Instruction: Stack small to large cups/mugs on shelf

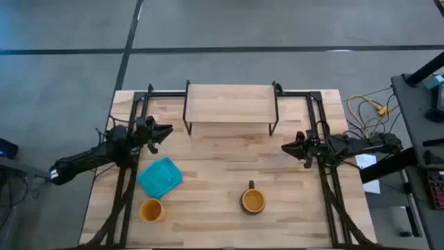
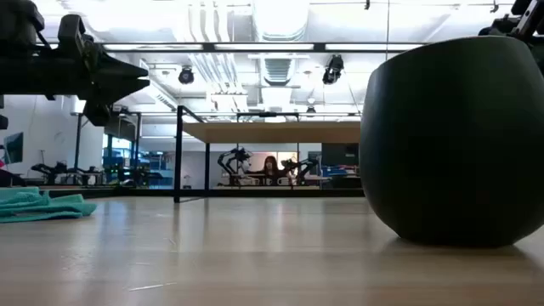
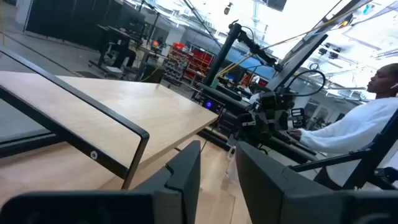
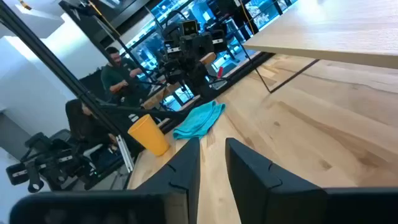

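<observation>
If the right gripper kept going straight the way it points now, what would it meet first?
Probably nothing on the table: the right gripper points across the tabletop toward the left gripper, passing in front of the low light wood shelf. Its height is unclear.

A dark mug [image 2: 450, 140] stands close on the wooden worktop [image 2: 221, 255], filling the right side. Farther back, the shelf [image 2: 270, 132] shows as a light wood board on thin black legs. A teal cloth [image 2: 41, 205] lies at the far left on the worktop. A dark tool [image 2: 127, 81] hangs above it, pointing right, well clear of the surface.
</observation>
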Controlling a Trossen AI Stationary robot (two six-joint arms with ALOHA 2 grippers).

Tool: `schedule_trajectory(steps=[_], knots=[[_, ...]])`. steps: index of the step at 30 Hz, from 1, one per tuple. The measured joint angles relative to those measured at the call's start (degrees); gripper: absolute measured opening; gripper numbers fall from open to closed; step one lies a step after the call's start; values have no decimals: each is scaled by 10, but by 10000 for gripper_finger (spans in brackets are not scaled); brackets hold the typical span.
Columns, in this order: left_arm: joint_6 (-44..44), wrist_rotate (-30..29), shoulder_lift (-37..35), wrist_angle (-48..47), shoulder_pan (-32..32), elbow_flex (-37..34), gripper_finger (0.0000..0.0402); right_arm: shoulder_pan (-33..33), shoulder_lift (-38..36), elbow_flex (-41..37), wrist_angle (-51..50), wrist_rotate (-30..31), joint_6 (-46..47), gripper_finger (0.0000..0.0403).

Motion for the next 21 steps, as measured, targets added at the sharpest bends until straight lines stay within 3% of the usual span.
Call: schedule_trajectory(steps=[21], knots=[[0, 0, 0, 0, 0, 0, 89, 0, 0, 0, 0, 0, 0, 77]])
